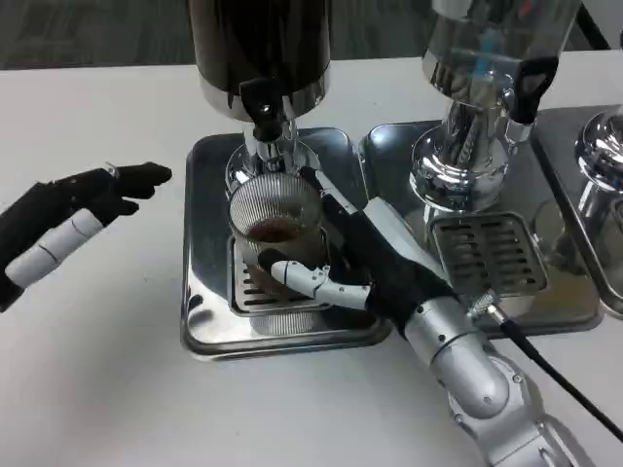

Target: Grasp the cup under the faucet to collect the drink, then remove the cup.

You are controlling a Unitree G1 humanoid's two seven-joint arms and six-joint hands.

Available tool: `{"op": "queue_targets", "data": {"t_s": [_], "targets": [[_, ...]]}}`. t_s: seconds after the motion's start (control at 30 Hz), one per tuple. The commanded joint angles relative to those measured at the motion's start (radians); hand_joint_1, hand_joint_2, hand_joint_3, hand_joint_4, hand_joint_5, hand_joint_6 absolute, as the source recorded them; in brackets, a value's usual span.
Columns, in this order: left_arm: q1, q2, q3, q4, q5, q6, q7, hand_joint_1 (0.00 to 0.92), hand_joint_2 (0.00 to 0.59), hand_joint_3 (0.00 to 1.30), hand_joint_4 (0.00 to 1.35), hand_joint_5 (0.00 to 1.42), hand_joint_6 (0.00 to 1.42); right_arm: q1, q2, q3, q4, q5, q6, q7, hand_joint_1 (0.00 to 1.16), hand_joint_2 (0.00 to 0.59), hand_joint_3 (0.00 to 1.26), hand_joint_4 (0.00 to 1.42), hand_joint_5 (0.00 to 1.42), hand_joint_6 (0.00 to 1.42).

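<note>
- The ribbed glass cup (274,229) stands upright on the slotted drip grate (255,292) of a shiny metal tray (204,243), right beneath the black-handled faucet (265,115) of the dark drink dispenser (258,49).
- A little brown drink lies at the bottom of the cup.
- The right hand (365,263) comes in from the near right and is open around the cup: its white and black thumb (311,282) lies across the cup's near side, and its other fingers reach around the right and far side. The hand is not yet grasping the cup.
- The silver right forearm (477,379) runs off toward the near right corner, with a black cable (555,375) trailing beside it.
- The left hand (83,219) hangs over the white table (97,389) to the left of the tray, well apart from the cup, fingers stretched out toward the right and holding nothing, quite released.
- To the right stands a second dispenser (487,58) with a clear body on a chrome base, over its own tray (560,302) and grate (487,255).
- At the far right edge a third chrome base (604,156) shows in part.
</note>
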Motion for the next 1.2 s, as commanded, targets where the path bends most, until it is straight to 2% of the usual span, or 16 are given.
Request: {"op": "queue_targets", "data": {"t_s": [0.03, 0.3, 0.43, 0.6, 0.97, 1.2], "targets": [[0.014, 0.011, 0.003, -0.005, 0.016, 0.012, 0.012, 0.000, 0.130, 0.30, 0.20, 0.19, 0.25, -0.006, 0.015, 0.008, -0.015, -0.013, 0.023, -0.019, 0.49, 0.224, 0.00, 0.00, 0.00, 0.02], [0.023, 0.010, 0.006, -0.008, 0.020, 0.014, 0.016, 0.000, 0.125, 0.31, 0.21, 0.20, 0.25, -0.003, 0.035, 0.026, -0.032, -0.053, 0.070, -0.048, 0.52, 0.224, 0.00, 0.00, 0.09, 0.09], [0.023, 0.012, 0.005, -0.006, 0.024, 0.015, 0.017, 0.000, 0.125, 0.31, 0.22, 0.20, 0.25, -0.001, 0.042, 0.036, -0.037, -0.073, 0.090, -0.072, 0.52, 0.224, 0.00, 0.04, 0.14, 0.13], [0.022, 0.013, 0.006, -0.005, 0.026, 0.016, 0.017, 0.000, 0.117, 0.32, 0.22, 0.20, 0.25, 0.006, 0.050, 0.044, -0.043, -0.092, 0.095, -0.104, 0.52, 0.224, 0.07, 0.12, 0.19, 0.17], [0.018, 0.009, 0.000, 0.000, 0.032, 0.018, 0.012, 0.000, 0.114, 0.32, 0.22, 0.21, 0.25, 0.032, 0.063, 0.056, -0.045, -0.124, 0.056, -0.215, 0.55, 0.234, 0.30, 0.37, 0.38, 0.33], [0.011, 0.007, -0.002, 0.004, 0.037, 0.020, 0.010, 0.000, 0.108, 0.30, 0.22, 0.22, 0.27, 0.053, 0.066, 0.071, -0.040, -0.150, 0.017, -0.300, 0.56, 0.236, 0.36, 0.43, 0.43, 0.38]]}}
